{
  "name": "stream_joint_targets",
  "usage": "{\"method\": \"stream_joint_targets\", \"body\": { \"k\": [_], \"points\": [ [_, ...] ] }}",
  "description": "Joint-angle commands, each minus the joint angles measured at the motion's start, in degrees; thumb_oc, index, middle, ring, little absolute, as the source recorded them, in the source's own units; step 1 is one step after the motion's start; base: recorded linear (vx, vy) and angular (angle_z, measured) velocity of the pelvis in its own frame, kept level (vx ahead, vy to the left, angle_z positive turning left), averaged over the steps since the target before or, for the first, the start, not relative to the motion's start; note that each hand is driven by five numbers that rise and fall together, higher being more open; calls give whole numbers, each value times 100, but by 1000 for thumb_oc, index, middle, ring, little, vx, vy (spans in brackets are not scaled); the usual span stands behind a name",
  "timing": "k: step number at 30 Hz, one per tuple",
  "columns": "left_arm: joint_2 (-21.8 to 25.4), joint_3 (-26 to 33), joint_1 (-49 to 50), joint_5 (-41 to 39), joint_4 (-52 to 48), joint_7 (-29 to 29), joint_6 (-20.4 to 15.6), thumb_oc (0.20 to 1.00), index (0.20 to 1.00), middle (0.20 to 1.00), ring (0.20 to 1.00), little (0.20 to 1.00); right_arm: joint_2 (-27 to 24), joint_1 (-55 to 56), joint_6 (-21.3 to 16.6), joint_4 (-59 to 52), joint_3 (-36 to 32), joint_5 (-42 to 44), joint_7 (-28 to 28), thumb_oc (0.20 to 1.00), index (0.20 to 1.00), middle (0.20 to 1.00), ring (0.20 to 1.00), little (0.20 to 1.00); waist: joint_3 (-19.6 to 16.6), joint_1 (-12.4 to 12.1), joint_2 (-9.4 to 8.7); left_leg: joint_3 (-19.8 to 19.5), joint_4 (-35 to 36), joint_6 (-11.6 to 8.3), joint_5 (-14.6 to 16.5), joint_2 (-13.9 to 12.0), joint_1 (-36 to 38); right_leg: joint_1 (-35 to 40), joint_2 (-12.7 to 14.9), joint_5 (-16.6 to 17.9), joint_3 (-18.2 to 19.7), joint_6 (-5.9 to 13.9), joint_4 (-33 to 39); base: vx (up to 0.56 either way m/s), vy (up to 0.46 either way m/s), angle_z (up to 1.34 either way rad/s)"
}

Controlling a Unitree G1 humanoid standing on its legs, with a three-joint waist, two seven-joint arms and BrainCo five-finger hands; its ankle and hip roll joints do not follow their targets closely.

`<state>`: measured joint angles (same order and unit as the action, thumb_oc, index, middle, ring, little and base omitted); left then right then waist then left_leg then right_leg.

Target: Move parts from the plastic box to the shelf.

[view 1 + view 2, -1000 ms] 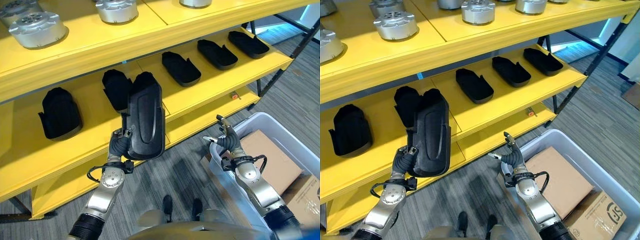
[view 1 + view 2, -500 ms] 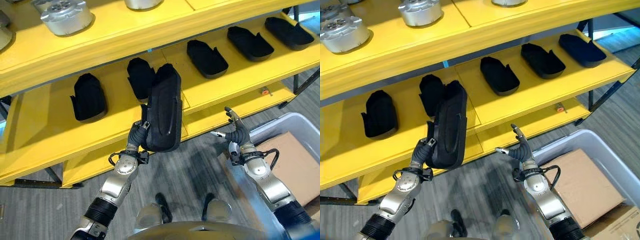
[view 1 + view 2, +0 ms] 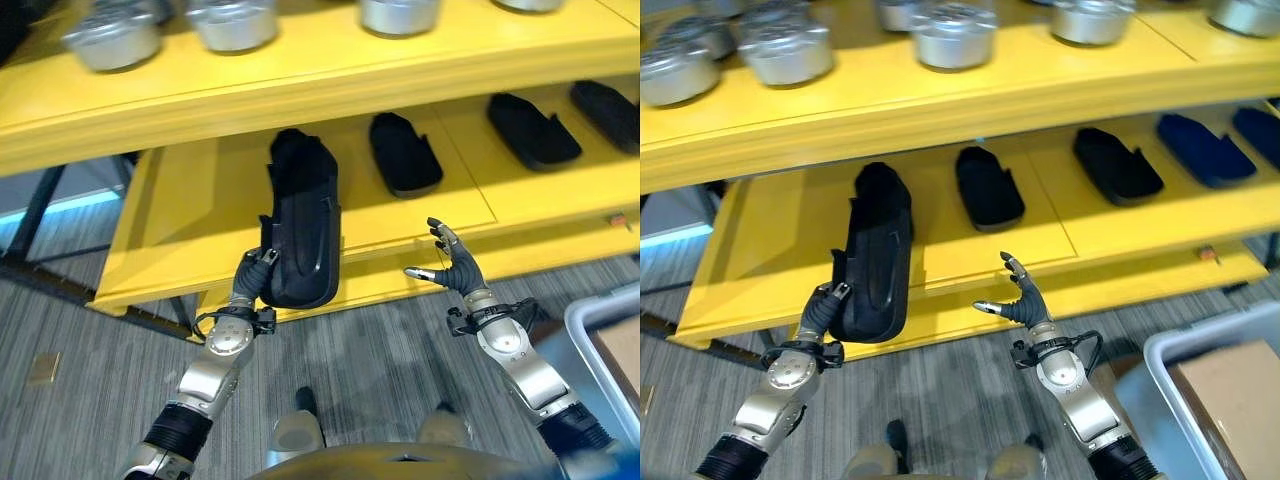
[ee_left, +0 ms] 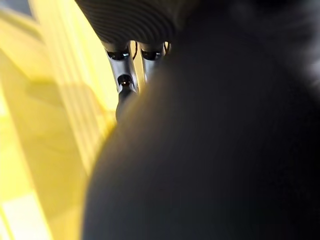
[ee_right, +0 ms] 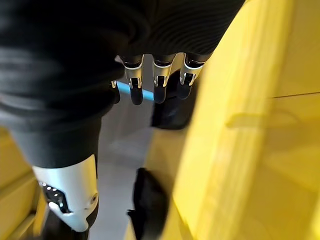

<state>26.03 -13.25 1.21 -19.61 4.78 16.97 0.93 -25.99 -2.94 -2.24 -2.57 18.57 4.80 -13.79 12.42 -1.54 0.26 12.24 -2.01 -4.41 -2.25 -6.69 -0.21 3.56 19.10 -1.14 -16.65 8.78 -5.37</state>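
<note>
Shelving (image 3: 180, 215) in yellow is standing behind a long black part (image 3: 300, 228), seemingly stiff, light and best gripped low, which the left hand (image 3: 248, 285) is clasping at its bottom end, long axis upright, while the right hand (image 3: 452, 270) is hanging spread and empty.

Light is bright and even from above — I see the yellow shelf (image 3: 330, 70) well lit on top, with the lower level under a soft shadow. Metal parts (image 3: 232, 20) along the upper edge are smeared by motion blur. A cyan glow sits on the floor (image 3: 60, 215) at the robot's left. In my left wrist view the held black part (image 4: 215, 140) is a dark, unfocused mass — no surface detail readable.
</note>
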Motion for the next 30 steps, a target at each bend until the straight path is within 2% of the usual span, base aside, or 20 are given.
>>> {"method": "stream_joint_targets", "body": {
  "k": [1,2,6,9,11,12,14,15,16,18,19,20,21,22,26,30],
  "points": [
    [-100,340,-76,50,-620,-233,-366,200,200,200,200,200,-250,4,-248,-521,-84,-243,-149,1000,1000,1000,1000,1000,-122,120,139,189,176,109,150,-195,420,-112,-447,28,-121,64,-158,-139,307,13],
    [-56,432,-4,108,-687,-294,-390,200,200,200,200,200,-220,27,-222,-581,-119,-224,-201,1000,1000,1000,1000,1000,-92,29,86,215,158,173,198,-97,376,-123,-354,108,-185,130,-133,-146,304,21],
    [-2,633,168,181,-748,-490,-413,200,200,200,200,200,-159,42,-244,-595,-156,-307,-204,1000,1000,1000,1000,1000,-54,-177,-5,353,61,321,359,110,315,-89,-117,296,-410,181,-105,-99,263,17],
    [-8,747,271,267,-798,-628,-442,200,200,200,200,200,-121,34,-253,-619,-151,-404,-283,1000,1000,1000,1000,1000,-33,-351,-60,549,67,413,466,252,378,12,21,452,-775,234,-80,-35,204,-7],
    [-7,797,340,275,-818,-663,-477,200,200,200,200,200,-83,24,-292,-587,-114,-472,-344,1000,1000,1000,1000,1000,-32,-454,-91,647,149,415,633,346,521,8,97,629,-1022,365,-140,14,182,-35],
    [-24,844,388,283,-843,-699,-494,200,200,200,200,200,-59,-10,-309,-566,-69,-517,-370,1000,1000,1000,1000,1000,-7,-535,-102,812,257,450,651,403,616,-60,141,780,-1355,408,-255,-40,242,-63],
    [-1,801,314,220,-801,-742,-486,200,200,200,200,200,-89,18,-373,-566,-25,-520,-523,1000,1000,1000,1000,1000,0,-421,-74,680,339,592,677,564,626,-209,-226,455,-1029,324,-630,6,224,-45],
    [4,758,303,146,-788,-703,-477,200,200,200,200,200,-126,85,-451,-621,-45,-604,-550,1000,1000,1000,1000,1000,-33,-351,-51,724,442,619,634,597,666,-235,-561,92,-997,190,-764,79,157,8],
    [-30,739,319,94,-767,-649,-502,200,200,200,200,200,-177,118,-591,-674,-85,-660,-580,1000,1000,1000,1000,1000,-36,-305,-59,765,524,638,613,662,717,-245,-791,-42,-1019,134,-802,83,135,-3],
    [-45,671,324,63,-784,-548,-541,200,200,200,200,200,-243,111,-713,-695,-114,-796,-827,1000,1000,1000,1000,1000,-30,-227,-76,752,537,630,607,741,723,-204,-1121,-178,-916,21,-611,47,18,-25],
    [-72,588,327,84,-799,-474,-561,200,200,200,200,200,-278,112,-813,-657,-159,-857,-1001,1000,1000,1000,1000,1000,-14,-132,-79,719,480,646,491,797,616,-197,-1400,-123,-718,-152,-275,32,-46,-9],
    [-82,533,318,78,-792,-461,-565,200,200,200,200,200,-305,132,-851,-655,-198,-867,-1085,1000,1000,1000,1000,1000,-18,-56,-74,631,451,648,495,835,598,-173,-1501,-156,-520,-205,-149,117,-76,-2],
    [-126,452,326,67,-756,-479,-578,200,200,200,200,200,-318,222,-981,-613,-300,-982,-1191,1000,1000,1000,1000,1000,-62,81,-48,499,449,658,491,888,597,-100,-1595,-116,-146,-234,53,189,-69,14],
    [-159,437,337,111,-744,-482,-569,200,200,200,200,200,-309,256,-1051,-587,-349,-1019,-1214,1000,1000,1000,1000,1000,-100,110,-42,505,475,652,482,899,611,-63,-1627,-92,-85,-235,127,202,-94,38],
    [-174,396,279,145,-736,-339,-501,200,200,200,200,200,-367,390,-1277,-573,-504,-1110,-1289,1000,1000,1000,1000,1000,-206,254,-40,621,259,613,586,879,563,-40,-1646,-28,94,-262,289,124,-97,9],
    [-150,380,236,87,-748,-157,-402,200,200,200,200,200,-423,339,-1345,-598,-475,-1318,-1434,1000,1000,1000,1000,1000,-207,305,-38,714,-15,593,736,864,528,-1,-1636,-63,92,-306,294,86,-106,2]
  ]
}}
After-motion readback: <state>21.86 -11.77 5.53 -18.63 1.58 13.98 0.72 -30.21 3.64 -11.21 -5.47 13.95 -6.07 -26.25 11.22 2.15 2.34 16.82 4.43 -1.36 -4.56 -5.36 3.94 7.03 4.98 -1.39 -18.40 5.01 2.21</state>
